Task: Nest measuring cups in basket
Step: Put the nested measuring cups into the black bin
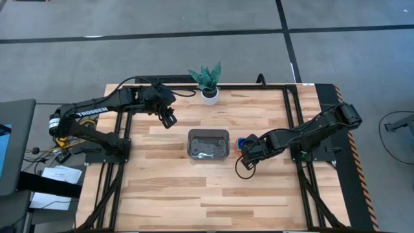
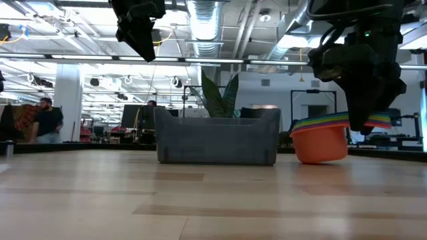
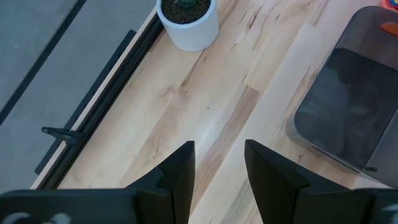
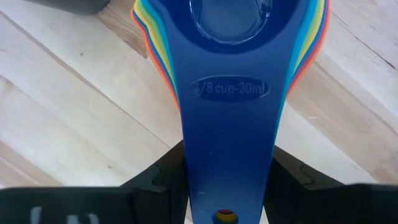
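The measuring cups (image 2: 320,141) are nested in one stack, orange outermost and dark blue innermost (image 4: 229,18). The stack stands just right of the basket (image 1: 208,144), a dark grey see-through plastic bin at the table's middle. My right gripper (image 1: 248,150) is shut on the stacked handles. My left gripper (image 1: 168,118) hangs open and empty, well above the table, left of and beyond the basket. It is near the white-potted plant (image 1: 208,90). The basket shows nothing inside it in the left wrist view (image 3: 351,112). My right gripper pinches the fanned stack of handles (image 4: 230,134) between its two fingers (image 4: 165,177), one on each long edge, near the free end. The fingers point almost straight down, across the handles. The stack tilts; its orange bottom (image 2: 319,159) is at table level.
The white plant pot (image 3: 186,22) stands at the table's far edge behind the basket. Black frame rails (image 1: 291,123) run along the table's left and right sides. Bare wood lies in front of the basket (image 1: 207,194).
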